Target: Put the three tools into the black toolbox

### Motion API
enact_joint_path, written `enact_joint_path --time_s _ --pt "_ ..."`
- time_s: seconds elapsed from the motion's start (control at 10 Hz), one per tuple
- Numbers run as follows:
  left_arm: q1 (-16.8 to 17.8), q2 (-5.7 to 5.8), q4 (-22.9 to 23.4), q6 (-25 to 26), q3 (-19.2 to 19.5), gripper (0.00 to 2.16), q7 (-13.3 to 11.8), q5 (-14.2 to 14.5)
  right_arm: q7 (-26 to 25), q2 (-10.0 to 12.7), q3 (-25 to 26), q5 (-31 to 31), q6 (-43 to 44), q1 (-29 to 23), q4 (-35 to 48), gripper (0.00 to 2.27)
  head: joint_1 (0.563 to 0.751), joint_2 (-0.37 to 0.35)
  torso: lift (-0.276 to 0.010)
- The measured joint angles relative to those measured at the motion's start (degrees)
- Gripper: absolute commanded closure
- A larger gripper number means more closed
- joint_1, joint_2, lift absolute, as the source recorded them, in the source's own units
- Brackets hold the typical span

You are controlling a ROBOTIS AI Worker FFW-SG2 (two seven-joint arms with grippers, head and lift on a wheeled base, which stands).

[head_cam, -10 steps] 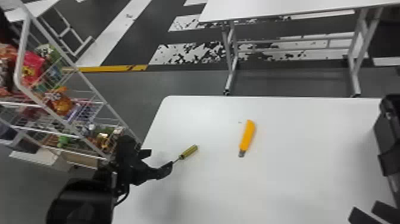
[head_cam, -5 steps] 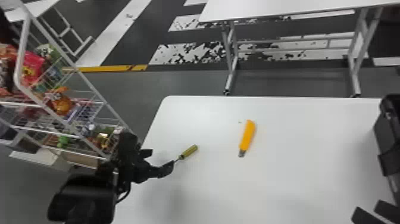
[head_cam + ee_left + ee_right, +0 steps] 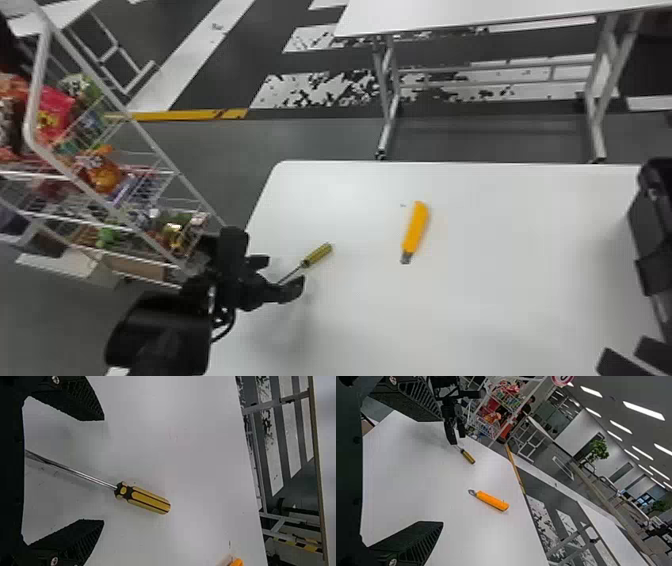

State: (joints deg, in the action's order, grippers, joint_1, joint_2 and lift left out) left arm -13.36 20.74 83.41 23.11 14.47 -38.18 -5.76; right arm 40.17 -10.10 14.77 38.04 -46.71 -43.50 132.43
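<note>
screwdriver (image 3: 146, 500) lies on the table (image 3: 475, 320), the left gripper (image 3: 104, 470) at its shaft, fingers wide. picking it up seems the step in hand; next, likely ease toward the handle, then close. cutter (image 3: 416, 227) lies between screwdriver and toolbox (image 3: 655, 220). right gripper (image 3: 442, 471) is spread wide too. no writing is legible on either tool.

Left gripper (image 3: 286, 272), right gripper (image 3: 623, 349): fingers (image 3: 81, 399) wide apart.
</note>
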Motion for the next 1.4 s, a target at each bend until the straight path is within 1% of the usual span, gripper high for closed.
enact_joint_path --time_s 0.3,0.6,0.9,1.0,1.1,1.2,1.3,1.4 --pt "0.47 -0.15 -1.24 -0.30 -0.62 0.12 0.21 -0.70 0.07 -0.48 0.67 0.69 0.04 -0.08 -0.25 0.07 0.695 0.350 -0.051" --pt "0.69 -0.26 -3.18 -1.89 -1.43 0.13 0.86 -1.11 0.34 -0.74 1.32 1.22 0.00 -0.23 -0.33 0.07 0.695 0.350 -0.051" --pt "0.93 -0.33 -4.36 -2.80 -1.87 0.21 1.01 -1.19 0.52 -0.86 1.83 1.87 -0.01 -0.59 -0.33 0.07 0.695 0.350 -0.051" --pt "0.97 -0.39 -4.48 -2.86 -2.04 0.34 1.01 -1.39 0.53 -0.88 1.96 1.97 0.03 -0.67 -0.33 0.07 0.695 0.350 -0.051" --pt "0.97 -0.51 -4.52 -2.84 -2.17 0.39 1.02 -1.86 0.53 -0.88 2.06 2.03 0.13 -0.69 -0.34 0.07 0.695 0.350 -0.051" --pt "0.97 -0.60 -4.52 -2.79 -2.23 0.56 1.01 -2.15 0.53 -0.88 2.10 2.07 0.16 -0.64 -0.41 0.07 0.695 0.350 -0.051" --pt "0.97 -0.62 -4.50 -2.78 -2.25 0.81 1.06 -2.23 0.53 -0.88 2.11 2.11 0.17 -0.60 -0.54 0.07 0.695 0.350 -0.051" --pt "0.97 -0.61 -4.47 -2.89 -2.27 1.31 1.53 -2.28 0.51 -0.87 2.11 2.13 0.22 -0.55 -0.75 0.07 0.695 0.350 -0.051"
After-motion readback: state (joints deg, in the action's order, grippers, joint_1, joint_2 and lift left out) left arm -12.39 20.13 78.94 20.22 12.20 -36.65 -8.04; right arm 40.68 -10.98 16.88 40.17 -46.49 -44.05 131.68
